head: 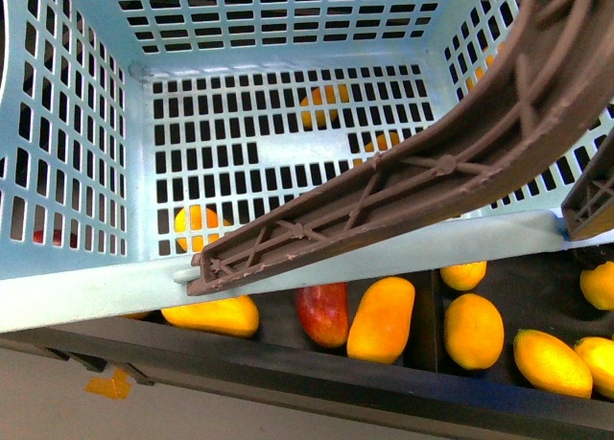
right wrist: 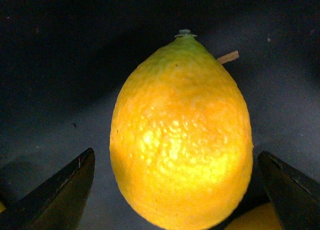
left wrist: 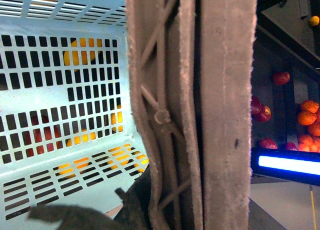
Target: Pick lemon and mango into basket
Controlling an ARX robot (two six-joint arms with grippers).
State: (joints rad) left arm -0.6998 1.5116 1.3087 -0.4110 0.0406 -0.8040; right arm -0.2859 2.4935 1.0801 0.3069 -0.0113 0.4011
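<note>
The lemon [right wrist: 182, 135] sits on a dark surface between the wide-spread fingers of my right gripper [right wrist: 172, 160], ungripped, and the right wrist view and the front view show it. The front view alone shows the mango [head: 382, 318] at 6 o'clock of the basket [head: 86, 287], whose handle [head: 403, 186] slants from 8 to 2 o'clock. Whether my left gripper is open I cannot tell.

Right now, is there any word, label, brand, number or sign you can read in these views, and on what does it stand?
None can be read.
The basket, its brown handle and the lemon carry no print.
The lit blue-white strip in the left wrist view shows no legible characters.
</note>
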